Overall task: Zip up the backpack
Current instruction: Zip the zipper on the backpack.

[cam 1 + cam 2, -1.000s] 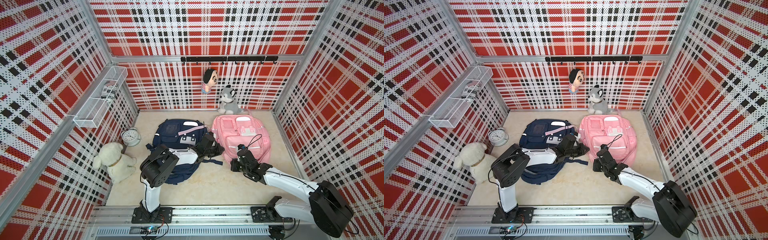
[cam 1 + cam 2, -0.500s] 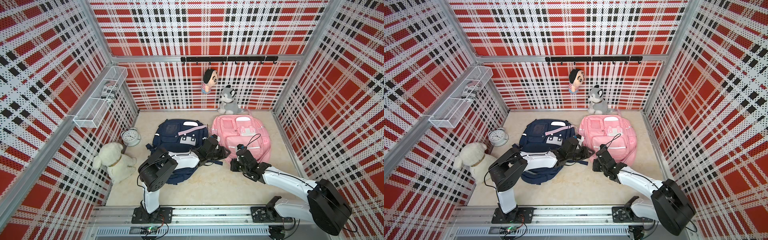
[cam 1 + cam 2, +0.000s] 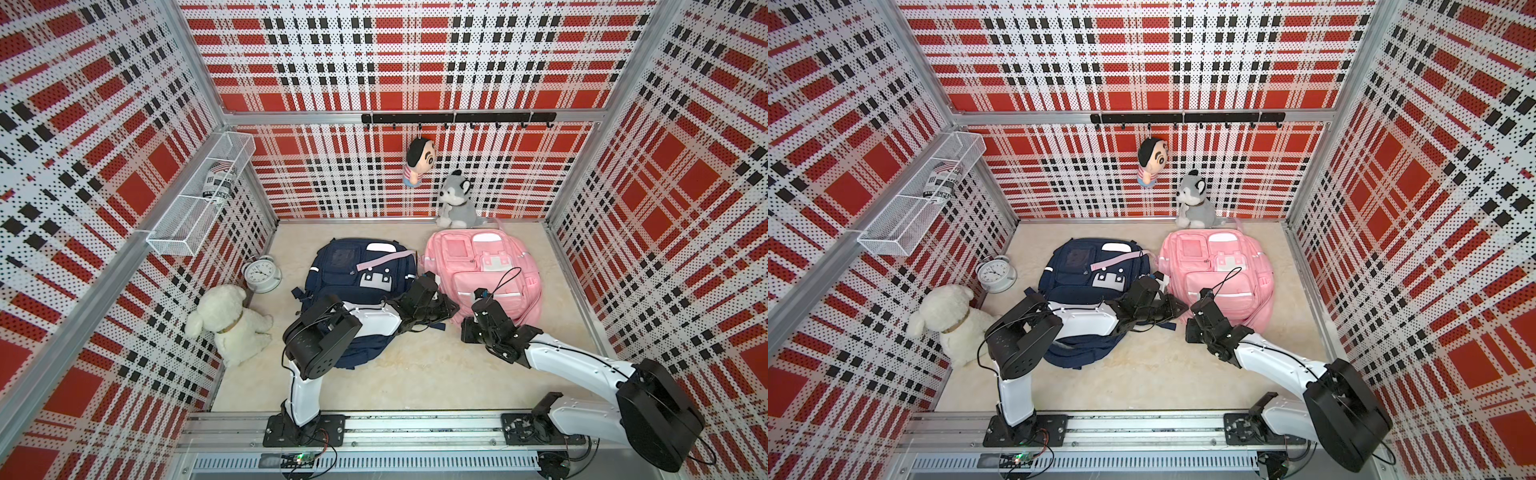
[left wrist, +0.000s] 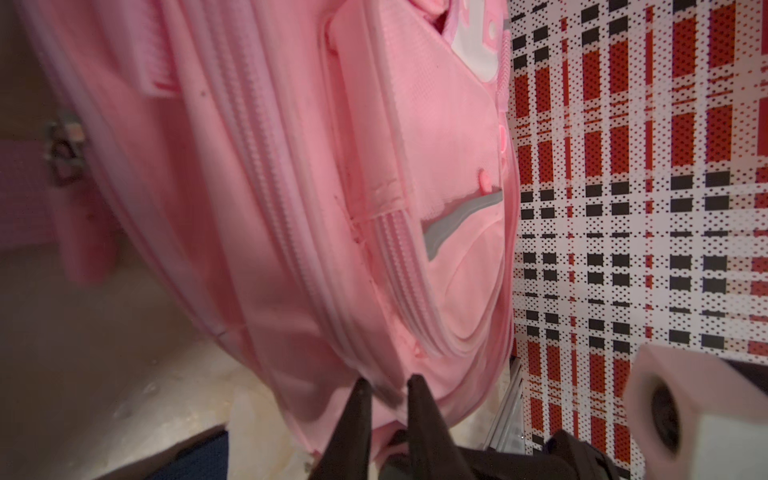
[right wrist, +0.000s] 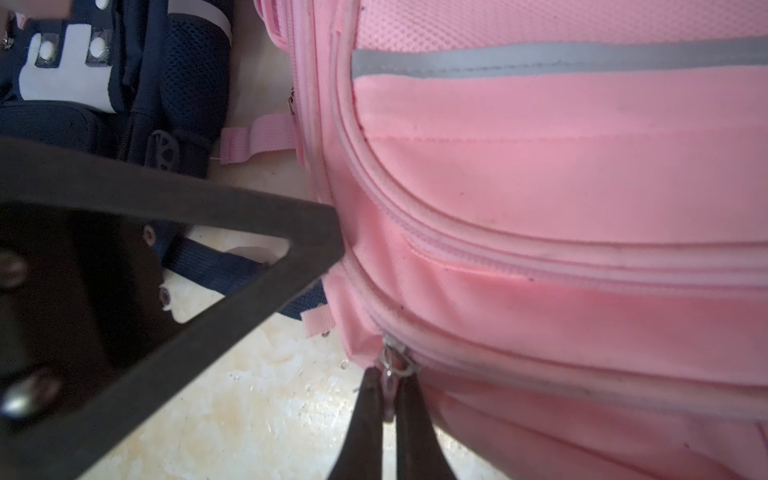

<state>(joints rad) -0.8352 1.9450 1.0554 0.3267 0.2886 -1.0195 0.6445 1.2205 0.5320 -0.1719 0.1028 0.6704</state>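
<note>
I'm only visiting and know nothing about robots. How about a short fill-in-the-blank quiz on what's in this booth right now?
1. The right hand pinches the metal pull of the ____ on the pink backpack.
2. The neighbouring backpack is dark ____.
3. A grey husky toy sits behind the ____ backpack.
Missing words: zipper; blue; pink.

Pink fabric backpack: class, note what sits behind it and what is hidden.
A grey-and-white plush husky sits just behind the pink fabric backpack, by the plaid back wall. Whether the two touch cannot be told, and the floor under the backpack is covered.
</note>
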